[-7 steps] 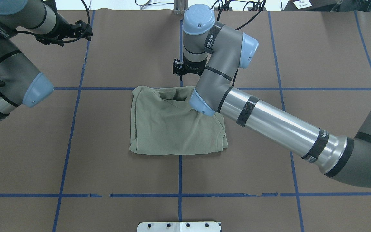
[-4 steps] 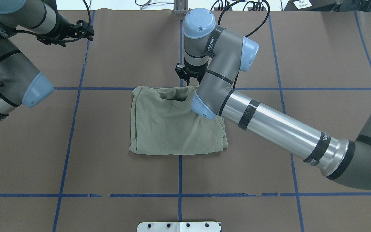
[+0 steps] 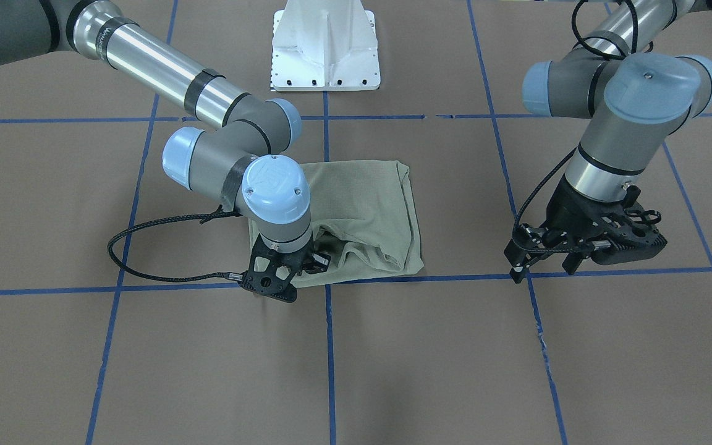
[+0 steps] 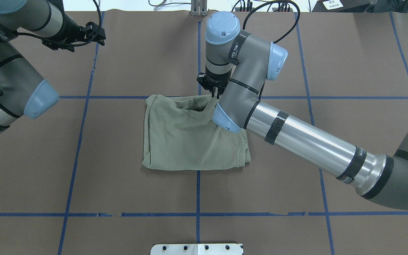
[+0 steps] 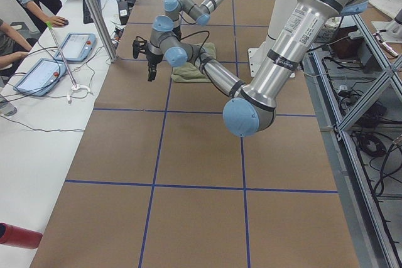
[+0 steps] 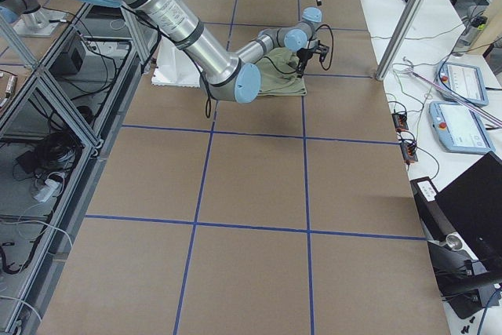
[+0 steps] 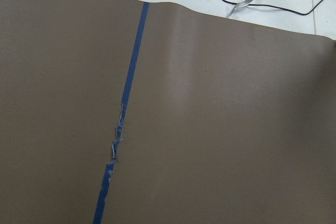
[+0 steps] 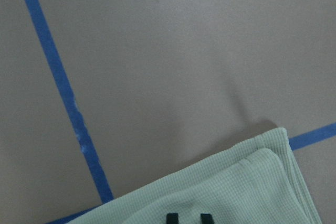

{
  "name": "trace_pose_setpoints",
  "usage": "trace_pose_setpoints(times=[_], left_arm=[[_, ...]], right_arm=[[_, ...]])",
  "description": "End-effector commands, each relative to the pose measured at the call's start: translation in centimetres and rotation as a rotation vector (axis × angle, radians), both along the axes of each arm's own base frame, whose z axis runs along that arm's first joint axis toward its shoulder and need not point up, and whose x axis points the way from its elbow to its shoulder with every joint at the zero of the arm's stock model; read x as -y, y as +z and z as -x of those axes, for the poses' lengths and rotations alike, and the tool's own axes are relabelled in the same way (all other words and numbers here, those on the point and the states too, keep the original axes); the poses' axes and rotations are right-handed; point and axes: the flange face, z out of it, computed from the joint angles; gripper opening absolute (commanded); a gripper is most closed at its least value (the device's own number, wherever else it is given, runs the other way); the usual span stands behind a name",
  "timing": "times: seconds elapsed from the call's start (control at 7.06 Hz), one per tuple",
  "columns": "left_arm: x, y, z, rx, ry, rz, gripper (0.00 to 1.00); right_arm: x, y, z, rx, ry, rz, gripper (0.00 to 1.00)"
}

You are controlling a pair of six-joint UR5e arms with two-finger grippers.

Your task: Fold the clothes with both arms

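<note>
Pre-grasp, I'd judge: R gripper (image 8: pixel 189 217), jaws narrowly apart, at shirt's (image 4: pixel 190 141) far edge, needed to pinch it; L gripper (image 3: pixel 542 269) spread, well off shirt.

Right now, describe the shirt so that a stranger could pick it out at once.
On the brown table crossed by blue tape lines, look near the middle crossing, by the right claw. The shirt lies there, folded into a rough square. It is the only cloth and the only pale green thing there.
</note>
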Motion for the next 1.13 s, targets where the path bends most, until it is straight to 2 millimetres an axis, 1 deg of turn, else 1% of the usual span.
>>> trace_pose_setpoints(times=[0.0,0.14,0.28,0.42,0.57,0.71,0.85,0.99], left_arm=[[0.0,-0.1,0.1,0.000,-0.001,0.001,1.00],[0.0,-0.1,0.1,0.000,-0.001,0.001,1.00],[0.0,-0.2,0.1,-0.002,-0.002,0.001,1.00],[0.0,-0.2,0.1,-0.002,-0.002,0.001,1.00],[0.0,-0.3,0.1,-0.004,-0.002,-0.002,1.00],[0.0,-0.4,0.1,-0.005,-0.002,-0.002,1.00],[-0.1,-0.6,0.1,-0.011,-0.006,0.001,1.00],[-0.1,-0.7,0.1,-0.012,-0.007,0.002,1.00]], right_arm=[[-0.2,0.0,-0.1,0.002,-0.004,-0.002,0.87],[-0.4,-0.4,-0.4,-0.012,-0.006,0.011,0.88],[-0.7,0.2,-0.2,-0.025,-0.010,0.020,0.88],[-1.5,0.9,0.5,-0.031,-0.023,0.023,0.87],[-2.2,1.7,1.1,-0.041,-0.031,0.026,0.82],[-2.4,2.2,1.3,-0.047,-0.030,0.030,0.77],[-2.5,2.3,1.3,-0.046,-0.031,0.031,0.69],[-2.5,1.9,1.3,-0.040,-0.032,0.030,0.45]])
